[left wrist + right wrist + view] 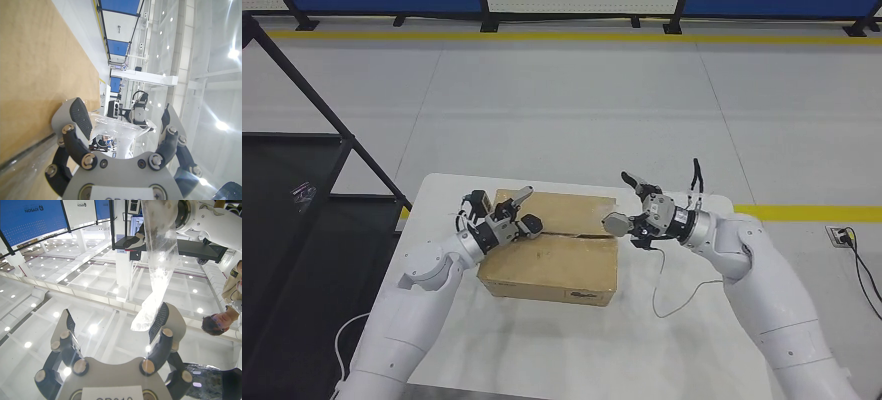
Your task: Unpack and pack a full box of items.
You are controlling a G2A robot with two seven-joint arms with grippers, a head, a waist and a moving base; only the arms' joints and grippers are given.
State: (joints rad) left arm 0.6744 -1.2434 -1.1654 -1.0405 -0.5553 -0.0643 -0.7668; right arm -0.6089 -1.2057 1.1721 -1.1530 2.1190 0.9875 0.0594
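A closed cardboard box (pixel 552 255) lies on the white table (pixel 542 350). My left gripper (pixel 526 207) hovers open over the box's left part, close above the cardboard (pixel 37 66). My right gripper (pixel 619 203) is open at the box's right edge. A strip of clear tape (pixel 113 125) runs from the left gripper's (pixel 122 106) one pad (pixel 81 117) towards the right gripper (pixel 140 115) farther off. In the right wrist view the tape (pixel 160 262) ends against one pad (pixel 158 321) of the open right gripper (pixel 116 308), and its far end is near the left arm (pixel 198 219).
A thin white cable (pixel 682 295) trails over the table to the right of the box. A black metal rack (pixel 302 210) stands left of the table. Bare table surface lies in front of the box.
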